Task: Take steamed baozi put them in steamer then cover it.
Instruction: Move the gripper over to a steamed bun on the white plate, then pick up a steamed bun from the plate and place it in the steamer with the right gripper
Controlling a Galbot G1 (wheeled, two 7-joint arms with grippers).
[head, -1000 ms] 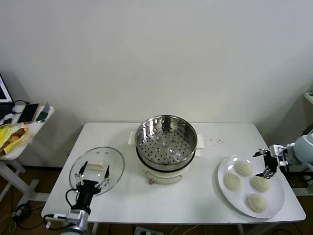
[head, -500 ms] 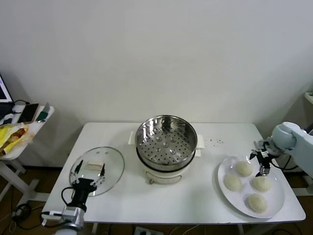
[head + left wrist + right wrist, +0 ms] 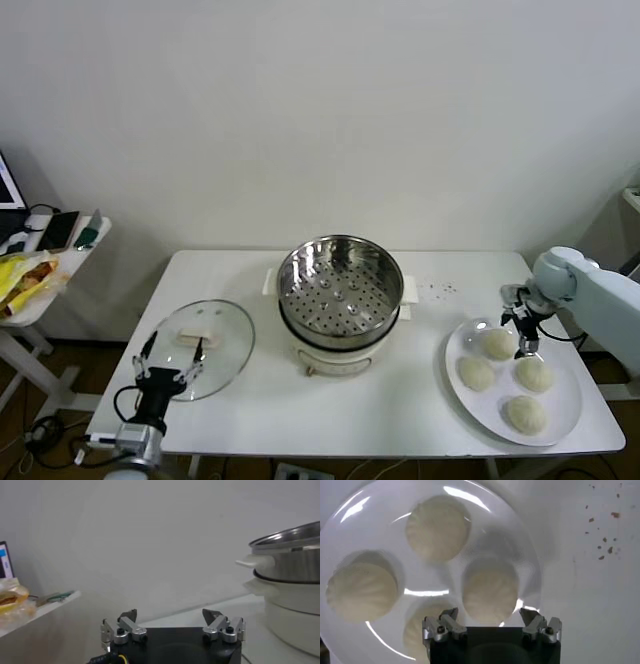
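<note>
Hovering with jaws spread, the right gripper point(image 3: 521, 322) is seen just above the far bun of the steamed baozi point(image 3: 498, 344) on the plate point(image 3: 570, 418). Centrally, the steamer point(image 3: 340, 290) is uncovered; the cover point(image 3: 200, 345) lies left, the left gripper point(image 3: 167, 360) spread at its near edge.

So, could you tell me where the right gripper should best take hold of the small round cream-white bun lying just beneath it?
Probably across the widest middle of the small round cream-white bun, coming straight down. The open right gripper hangs just above it, and the neighbouring buns on the flat white plate leave gaps for the fingers.
</note>
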